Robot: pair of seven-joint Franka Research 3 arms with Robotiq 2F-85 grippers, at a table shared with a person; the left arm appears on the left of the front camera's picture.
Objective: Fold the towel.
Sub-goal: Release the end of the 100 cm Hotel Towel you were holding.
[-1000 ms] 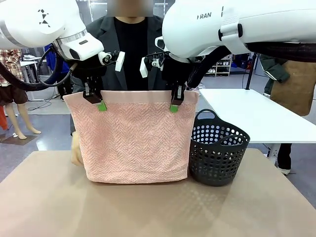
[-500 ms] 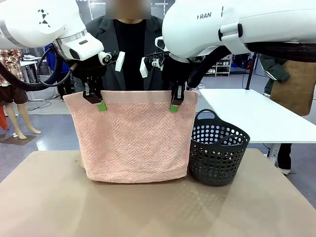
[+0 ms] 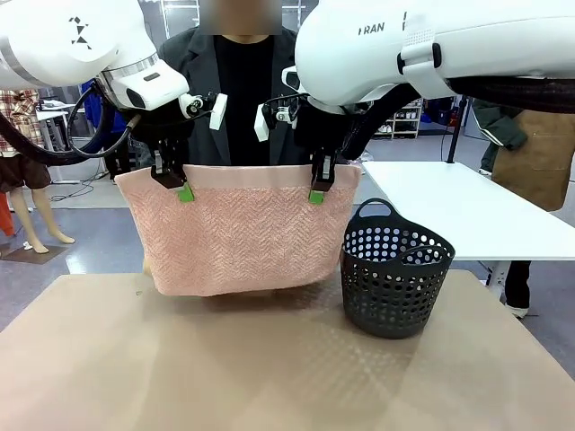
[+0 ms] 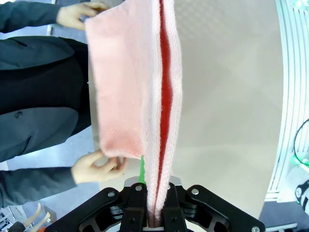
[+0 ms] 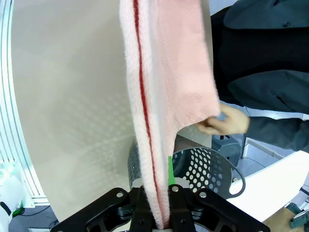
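The pale pink towel [image 3: 238,238] hangs doubled between both grippers, smooth band at the top. My left gripper [image 3: 184,189] is shut on its upper left edge and my right gripper [image 3: 316,191] on its upper right edge. In the left wrist view the towel [image 4: 130,72] runs up from the shut left gripper [image 4: 157,212], and the person's hands [image 4: 99,166] hold the corners of its far layer. In the right wrist view the towel [image 5: 164,72] rises from the shut right gripper [image 5: 157,212], with a hand [image 5: 227,121] pinching a lower corner.
A dark perforated basket [image 3: 395,278] stands on the tan table [image 3: 269,377], just right of the towel. The person stands close behind the towel at the far edge. A white table [image 3: 467,211] lies farther off to the right.
The towel's lower edge has risen off the table as the person's hands lift it from behind. Both grippers have kept their place and grip.
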